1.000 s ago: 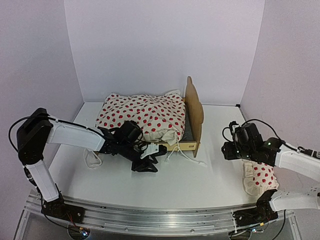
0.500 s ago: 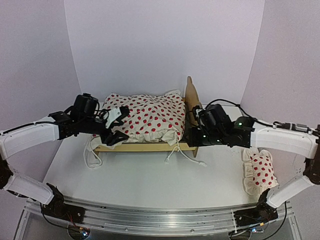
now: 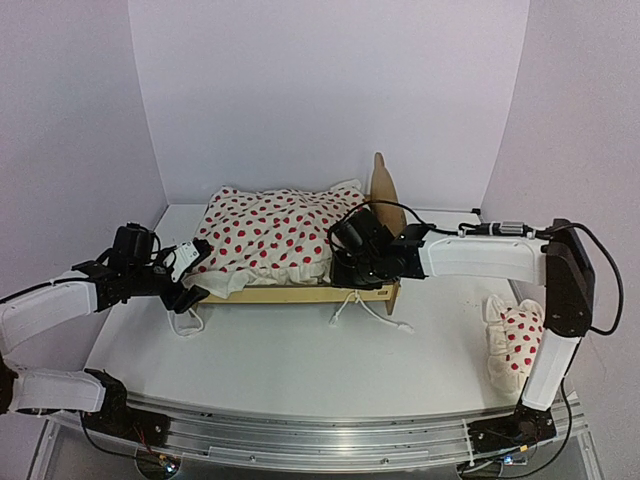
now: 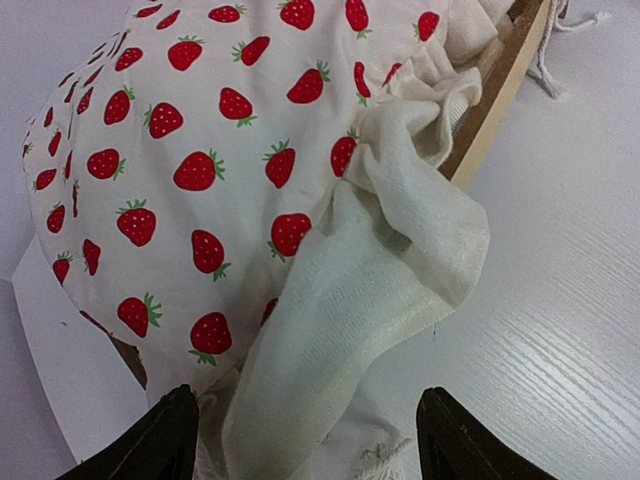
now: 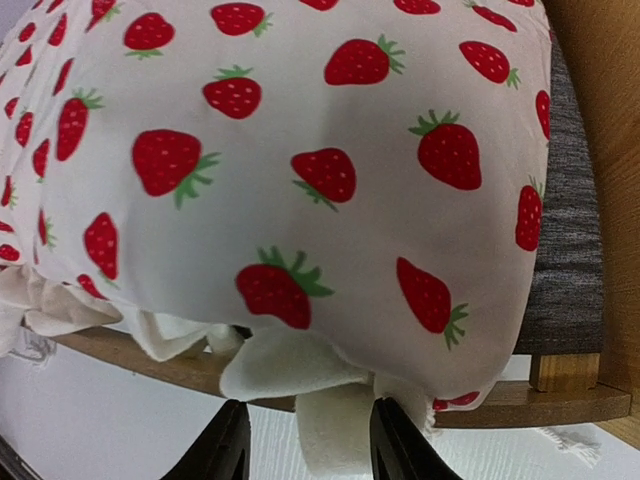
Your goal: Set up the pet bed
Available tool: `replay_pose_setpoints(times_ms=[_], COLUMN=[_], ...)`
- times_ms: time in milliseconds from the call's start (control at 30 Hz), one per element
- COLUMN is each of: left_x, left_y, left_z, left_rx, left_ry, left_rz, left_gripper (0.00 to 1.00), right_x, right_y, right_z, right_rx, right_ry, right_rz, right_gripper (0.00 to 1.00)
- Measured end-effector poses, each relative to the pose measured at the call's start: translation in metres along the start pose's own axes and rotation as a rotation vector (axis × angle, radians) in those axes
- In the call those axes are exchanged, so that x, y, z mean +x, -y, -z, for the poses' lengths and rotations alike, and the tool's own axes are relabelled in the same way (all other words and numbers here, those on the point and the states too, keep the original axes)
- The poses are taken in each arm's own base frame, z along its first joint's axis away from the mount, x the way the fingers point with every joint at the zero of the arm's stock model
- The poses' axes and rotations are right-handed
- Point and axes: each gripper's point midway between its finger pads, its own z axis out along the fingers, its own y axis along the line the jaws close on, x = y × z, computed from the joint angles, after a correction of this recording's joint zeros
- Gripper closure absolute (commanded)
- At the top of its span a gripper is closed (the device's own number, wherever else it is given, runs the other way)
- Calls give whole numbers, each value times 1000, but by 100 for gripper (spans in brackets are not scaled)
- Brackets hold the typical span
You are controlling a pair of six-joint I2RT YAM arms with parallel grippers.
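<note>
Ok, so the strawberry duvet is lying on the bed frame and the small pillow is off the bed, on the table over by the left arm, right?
Not quite. The duvet does lie on the pet bed, and the pillow is off it on the table, but it sits by the right arm, not the left. The top external view shows it.

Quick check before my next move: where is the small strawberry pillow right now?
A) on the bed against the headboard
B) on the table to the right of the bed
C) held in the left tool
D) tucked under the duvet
B: the top view shows the pillow lying on the table, clear of the pet bed and beside the right arm.
</note>
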Motion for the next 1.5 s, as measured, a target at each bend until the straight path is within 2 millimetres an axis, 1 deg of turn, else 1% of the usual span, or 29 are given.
replay_pose_setpoints(times_ms=[133, 333, 400, 433, 500, 533, 633, 700, 767, 833, 900, 967, 1000, 1067, 1100, 1133, 1200, 1233, 1333, 1433, 1500], left_x=[5, -3, -6, -7, -8, -7, -4, 0, 4, 7, 10, 12, 12, 12, 12, 12, 13, 13, 13, 13, 13], left_y=[3, -4, -7, -9, -11, -12, -16, -19, -19, -18, -16, -15, -15, -16, -16, -17, -18, -18, -19, -21, -24], left_z=[-5, -8, -9, -9, -10, -11, -12, -11, -11, -11, -11, -12, -12, -12, -12, -12, -13, -13, -12, -12, -11], left_rx=[-8, -56, -76, -85, -99, -105, -120, -125, -118, -109, -97, -93, -93, -98, -101, -102, -104, -105, -109, -118, -127], left_ry=[20, 80, 96, 102, 104, 103, 88, 74, 58, 46, 35, 29, 28, 28, 29, 30, 27, 27, 26, 20, 17], left_rz=[-53, -132, -157, -169, -181, -185, -167, -133, -89, -57, -35, -24, -23, -24, -27, -23, -28, -26, -33, -40, -40], left_gripper=[27, 32, 32, 31, 26, 25, 23, 24, 26, 30, 35, 46, 54, 73, 81, 89, 98, 100, 100, 100, 100], right_x=[1, 6, 7, 7, 6, 4, 0, -1, -2, 0, 1, 0, 0, 0, 0, 0, -1, -2, -5, -8, -17], right_y=[8, 23, 26, 28, 30, 31, 37, 40, 44, 47, 48, 49, 48, 50, 52, 52, 53, 53, 55, 63, 68], right_z=[-8, -7, -5, -3, 0, 3, 11, 15, 16, 15, 13, 7, 4, -1, -2, -2, -2, -1, 5, 20, 34], right_rx=[65, 137, 156, 167, 186, 196, 226, 240, 249, 243, 232, 217, 208, 202, 201, 200, 198, 197, 199, 213, 219], right_ry=[-4, -20, -27, -31, -36, -35, -29, -27, -34, -56, -80, -104, -115, -130, -135, -140, -139, -137, -121, -104, -82], right_rz=[-3, -6, -4, -1, 7, 11, 22, 25, 20, 0, -20, -42, -56, -69, -71, -72, -61, -56, -43, -29, -23], right_gripper=[58, 56, 53, 50, 34, 31, 30, 33, 41, 52, 64, 78, 85, 94, 97, 100, 100, 100, 100, 100, 100])
